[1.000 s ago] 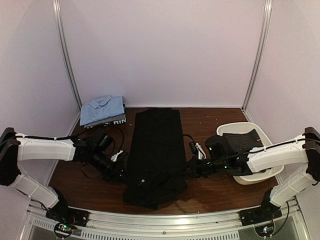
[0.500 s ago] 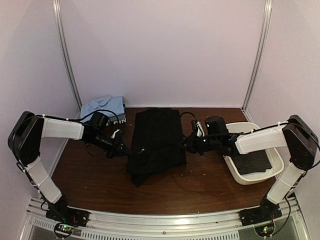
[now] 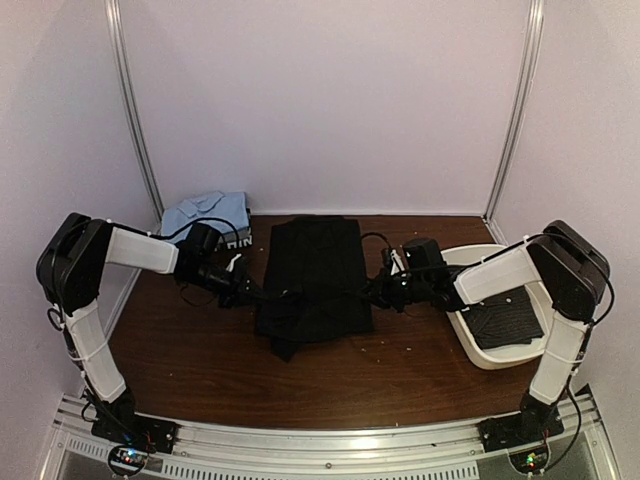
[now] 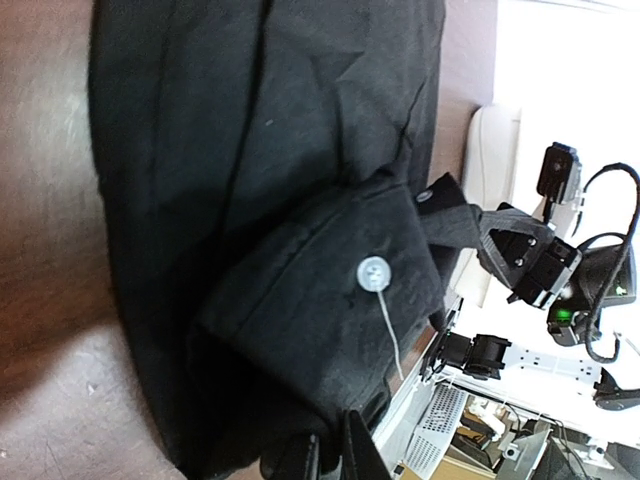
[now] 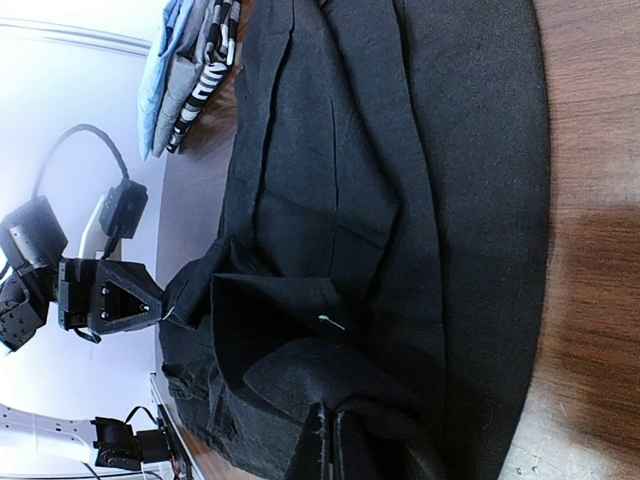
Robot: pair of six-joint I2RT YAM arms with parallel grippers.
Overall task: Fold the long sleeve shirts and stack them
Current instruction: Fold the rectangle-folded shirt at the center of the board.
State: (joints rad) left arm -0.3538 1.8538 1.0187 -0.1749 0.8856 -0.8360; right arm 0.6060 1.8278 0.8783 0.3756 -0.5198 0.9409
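Centrally on the table (image 3: 400,380) lies the black shirt (image 3: 312,265), its near hem doubled back over the body. Cloth buries most of both sets of fingertips, yet the left gripper (image 3: 258,294) and right gripper (image 3: 372,294) each pinch a hem corner, jaws narrow. A folded pile (image 3: 205,215) sits back left. On the right, a basket (image 3: 470,255) holds patterned dark cloth (image 3: 505,322).

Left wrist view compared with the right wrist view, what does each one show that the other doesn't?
Only the left wrist view shows a white button and the right gripper pinching cloth. Only the right wrist view shows the folded stack of light clothes and the left gripper. Both show the black shirt lying on the wooden table.
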